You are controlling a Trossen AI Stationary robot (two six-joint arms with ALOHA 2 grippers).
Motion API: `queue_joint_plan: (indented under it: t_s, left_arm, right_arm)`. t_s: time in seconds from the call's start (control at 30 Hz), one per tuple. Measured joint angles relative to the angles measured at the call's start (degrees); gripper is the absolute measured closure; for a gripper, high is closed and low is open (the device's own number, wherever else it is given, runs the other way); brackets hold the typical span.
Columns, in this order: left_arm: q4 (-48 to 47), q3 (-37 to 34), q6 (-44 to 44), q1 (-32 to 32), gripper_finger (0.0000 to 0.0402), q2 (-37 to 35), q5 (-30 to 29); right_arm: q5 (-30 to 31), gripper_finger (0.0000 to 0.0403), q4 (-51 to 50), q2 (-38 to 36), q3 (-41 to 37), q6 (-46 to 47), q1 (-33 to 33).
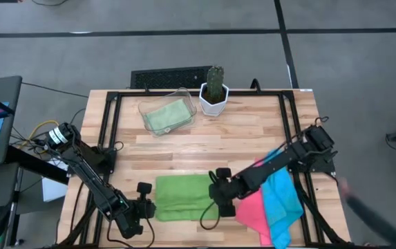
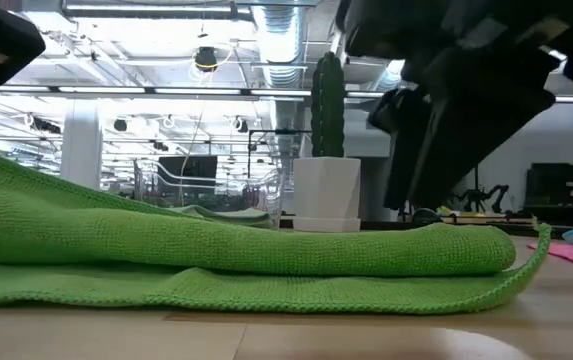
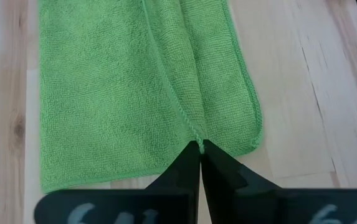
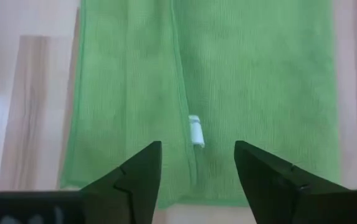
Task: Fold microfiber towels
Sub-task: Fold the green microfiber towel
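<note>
Now the bright green towel [image 1: 182, 197] lies folded over on the counter [image 1: 253, 138] near its front edge, between the two arms. The left gripper [image 3: 200, 149] has its jaws together, pinched on the towel's folded edge; the right gripper [image 4: 197, 165] hovers over the other end, jaws apart. Next fold wants both ends lifted evenly, edges kept aligned.
</note>
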Motion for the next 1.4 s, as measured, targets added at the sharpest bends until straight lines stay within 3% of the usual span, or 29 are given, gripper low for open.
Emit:
queue_joint_plan:
  t_s: [0.13, 0.4, 0.53, 0.8, 0.87, 1.03, 1.17, 1.33, 1.4]
  left_arm:
    - [-0.15, -0.02, -0.01, 0.00, 0.0400, 0.02, 0.00]
    - [-0.19, -0.02, -0.01, 0.00, 0.0400, 0.02, 0.02]
    - [-0.21, -0.02, -0.01, 0.00, 0.0400, 0.02, 0.02]
    - [-0.39, -0.02, -0.01, 0.10, 0.0400, 0.02, 0.03]
    - [-0.41, -0.02, -0.01, 0.15, 0.0400, 0.02, 0.04]
    - [-1.61, 0.09, 1.28, 0.20, 0.0400, 0.02, -0.42]
    - [-12.49, 3.02, 0.79, 0.50, 0.0400, -0.01, -4.66]
    - [-29.47, 8.86, -2.61, 1.45, 0.0400, -0.09, -14.73]
    - [-34.01, 11.01, -5.58, 1.49, 0.0400, -0.12, -18.29]
  right_arm:
    - [-3.42, 0.0179, 0.56, 1.67, -0.86, -0.25, -1.22]
    - [-3.39, 0.0192, 2.01, 3.07, -2.54, 0.70, -0.60]
    - [-2.33, 0.0238, 1.88, 3.07, -1.60, 0.76, 0.09]
    - [-2.27, 0.0380, -0.52, 3.07, 0.37, -0.45, 2.06]
    - [-2.26, 0.0392, -0.69, 3.07, 0.79, -0.71, 2.54]
    - [-0.55, 0.0376, -3.51, 3.07, 2.96, -0.32, 3.10]
    - [7.21, 0.0388, -12.23, 3.07, 7.44, -0.20, 3.53]
    - [28.47, 0.0392, -27.24, 3.07, 15.53, 5.89, 4.77]
    - [34.18, 0.0386, -30.54, 3.03, 18.29, 8.58, 5.68]
